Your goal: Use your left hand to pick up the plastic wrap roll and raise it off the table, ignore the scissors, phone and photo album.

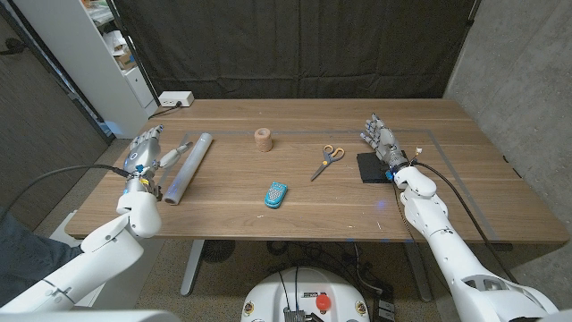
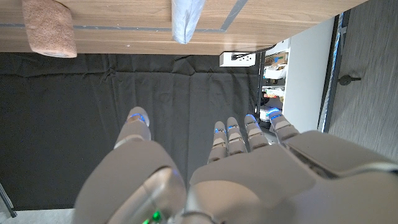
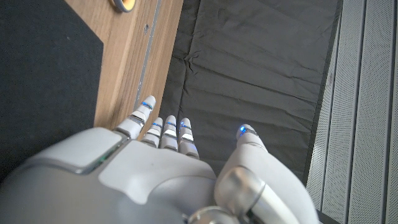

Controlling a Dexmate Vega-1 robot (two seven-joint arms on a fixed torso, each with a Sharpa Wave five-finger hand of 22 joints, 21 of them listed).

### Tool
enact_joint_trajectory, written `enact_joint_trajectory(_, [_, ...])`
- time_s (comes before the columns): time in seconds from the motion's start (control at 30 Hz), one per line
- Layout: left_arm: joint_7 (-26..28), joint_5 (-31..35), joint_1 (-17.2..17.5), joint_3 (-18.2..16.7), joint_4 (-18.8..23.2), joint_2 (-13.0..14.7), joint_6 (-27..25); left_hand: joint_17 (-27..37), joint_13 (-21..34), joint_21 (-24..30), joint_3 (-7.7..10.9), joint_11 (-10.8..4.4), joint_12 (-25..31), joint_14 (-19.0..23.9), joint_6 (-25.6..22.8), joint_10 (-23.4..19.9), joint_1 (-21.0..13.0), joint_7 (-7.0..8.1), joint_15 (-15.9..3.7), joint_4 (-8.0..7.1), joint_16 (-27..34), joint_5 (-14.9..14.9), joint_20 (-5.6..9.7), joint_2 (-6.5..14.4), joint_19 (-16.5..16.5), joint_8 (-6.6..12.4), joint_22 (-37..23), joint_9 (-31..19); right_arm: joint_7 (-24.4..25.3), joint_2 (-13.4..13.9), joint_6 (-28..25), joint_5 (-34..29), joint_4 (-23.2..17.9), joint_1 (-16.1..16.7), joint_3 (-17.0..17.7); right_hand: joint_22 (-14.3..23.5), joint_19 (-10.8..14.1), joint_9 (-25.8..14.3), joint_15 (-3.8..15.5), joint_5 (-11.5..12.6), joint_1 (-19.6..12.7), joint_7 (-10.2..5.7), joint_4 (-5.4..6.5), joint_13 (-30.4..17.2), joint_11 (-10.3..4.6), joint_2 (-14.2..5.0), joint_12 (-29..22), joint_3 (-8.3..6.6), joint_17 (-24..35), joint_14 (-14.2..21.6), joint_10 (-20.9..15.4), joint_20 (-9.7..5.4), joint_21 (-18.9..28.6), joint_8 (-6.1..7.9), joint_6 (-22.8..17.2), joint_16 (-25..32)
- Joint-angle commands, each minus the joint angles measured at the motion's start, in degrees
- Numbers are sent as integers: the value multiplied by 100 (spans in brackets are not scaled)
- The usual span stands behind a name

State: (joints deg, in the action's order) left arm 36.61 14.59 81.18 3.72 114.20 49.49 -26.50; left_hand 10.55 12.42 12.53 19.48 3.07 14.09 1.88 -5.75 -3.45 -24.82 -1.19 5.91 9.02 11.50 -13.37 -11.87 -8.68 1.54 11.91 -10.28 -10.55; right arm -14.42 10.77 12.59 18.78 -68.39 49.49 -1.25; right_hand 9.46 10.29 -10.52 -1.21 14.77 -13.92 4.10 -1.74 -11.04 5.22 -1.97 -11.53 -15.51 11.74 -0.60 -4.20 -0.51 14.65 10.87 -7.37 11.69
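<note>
The plastic wrap roll [image 1: 189, 166] is a long grey tube lying at a slant on the left part of the wooden table [image 1: 295, 215]. My left hand [image 1: 147, 150] stands just to its left, fingers apart and holding nothing; its fingertips [image 1: 179, 150] come close to the roll's far half. In the left wrist view the left hand [image 2: 205, 171] reaches out with spread fingers, and an end of the roll [image 2: 186, 18] lies on the table beyond. My right hand [image 1: 380, 139] stands open at the right, by the black photo album [image 1: 373, 166].
Orange-handled scissors [image 1: 327, 161] lie right of centre and a teal phone [image 1: 276, 194] lies near the front middle. A small brown roll [image 1: 262, 139] stands toward the back. A white power strip [image 1: 176, 99] sits at the back left corner, beside a white shelf [image 1: 98, 54].
</note>
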Motion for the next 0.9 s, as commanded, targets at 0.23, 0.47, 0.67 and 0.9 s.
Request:
enact_joint_trajectory(0.23, [19,-203,-269,391,-200,11,-474,24,26,74,-135,96,62,170,-48,-122,12,41,42,-30,72,-91,-31,-116,-219,-9,-33,-22,-76,-20,7,-33,105,-74,-2,24,66,-27,-32,-19,-44,7,-43,-16,3,-33,-3,-6,5,31,-34,8,-26,36,-45,6])
enact_joint_trajectory(0.47, [-133,-366,-351,460,-132,67,-781,30,39,111,-207,131,63,277,-55,-119,14,52,93,-37,102,-123,-44,-142,-351,-12,-47,-25,-94,-24,23,-23,143,-57,17,24,70,-27,-44,-20,-47,4,-48,-16,1,-35,-1,-6,4,30,-29,8,-38,35,-42,5])
enact_joint_trajectory(0.67, [-89,-524,-426,509,-208,-9,-773,35,48,141,-262,161,67,344,-54,-126,18,54,100,-43,120,-145,-48,-155,-456,-16,-59,-28,-113,-26,45,-14,184,-50,35,25,73,-27,-44,-22,-47,7,-53,-16,-2,-35,0,-4,4,34,-29,9,-50,36,-46,6])
enact_joint_trajectory(0.9, [-244,-707,-562,669,-217,15,-932,43,69,222,-338,195,97,485,-142,-191,-25,50,93,-42,157,-197,-49,-131,-705,15,-87,-33,-149,-29,46,-9,233,-44,38,25,78,-27,-45,-23,-49,3,-59,-16,5,-34,-1,-3,4,35,-32,12,-63,33,-42,5])
